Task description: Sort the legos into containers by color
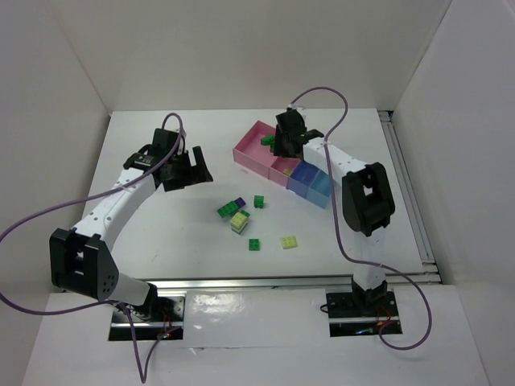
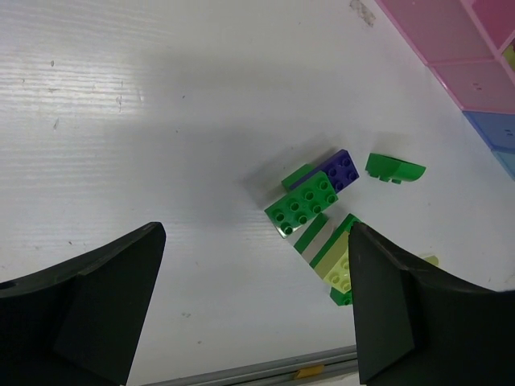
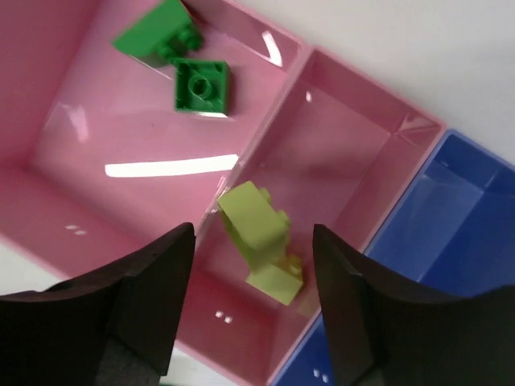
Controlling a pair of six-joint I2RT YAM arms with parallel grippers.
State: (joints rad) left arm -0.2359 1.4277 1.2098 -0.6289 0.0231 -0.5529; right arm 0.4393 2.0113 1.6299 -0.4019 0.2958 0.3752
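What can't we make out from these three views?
- Top view: the right gripper hides part of the large pink tray, so its brick count is unclear.
- Left wrist: a finger covers part of the yellow-green stack.
- Right wrist: the blue tray is cut off by the frame edge; the yellow brick may be resting or falling.

Two legos (image 3: 201, 84) are held in the large tray (image 3: 96, 137), one lego (image 3: 259, 233) in the adjoining tray (image 3: 354, 153), other legos (image 1: 239, 219) scattered before it.

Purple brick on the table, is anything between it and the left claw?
Yes. A green brick lies against the purple brick on the side nearest the open left claw, touching it. Nothing else visible lies between them.
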